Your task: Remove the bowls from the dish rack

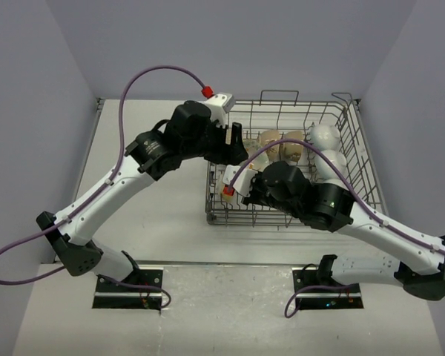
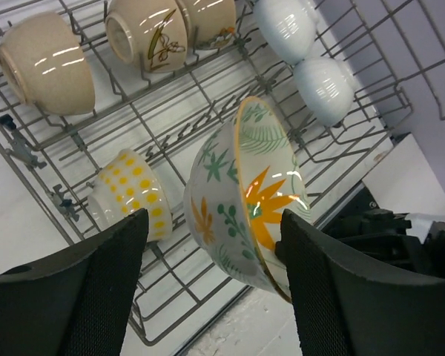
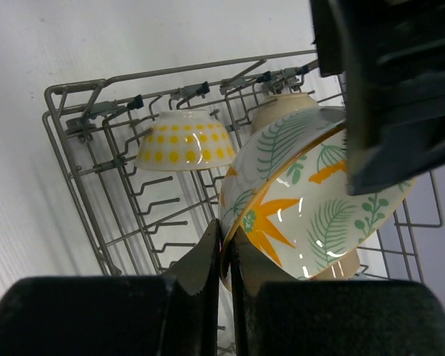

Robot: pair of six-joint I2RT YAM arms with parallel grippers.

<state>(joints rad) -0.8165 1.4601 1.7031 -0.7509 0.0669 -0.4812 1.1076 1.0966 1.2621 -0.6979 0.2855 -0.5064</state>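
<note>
The dish rack [image 1: 358,152] sits toward the far right corner of the worktop [image 1: 156,215], with its long sides running left to right. Both arms reach into its near-left part.

The right claw [image 3: 224,241] is closed on the rim of the leaf-patterned bowl [image 2: 245,185], with its two fingers pinched together on the bowl's thin wall. The bowl is turned up on edge over the wires. In the left wrist view its gold rim runs almost top to bottom. Its foot-to-mouth axis lies close to level, with the foot to the left and the mouth facing right, toward the right arm's side of the rack.

The left claw [image 2: 211,222] is spread open, with one finger on each side of this bowl. Whether either pad touches the bowl cannot be told.

Just left of it the yellow-dotted bowl [image 2: 130,193] leans among the tines in the rack's near-left corner, showing its outside.

Further back three beige bowls lie tipped on their sides in a row — a plain one [image 2: 48,63], one with a painted sprig [image 2: 144,33] and a third [image 2: 208,18] cut off by the frame edge. The feet of the first two point left.

Three white bowls [image 2: 285,26] [image 2: 322,89] stand one behind the other at the right end of the rack, with their rounded outsides facing up.
</note>
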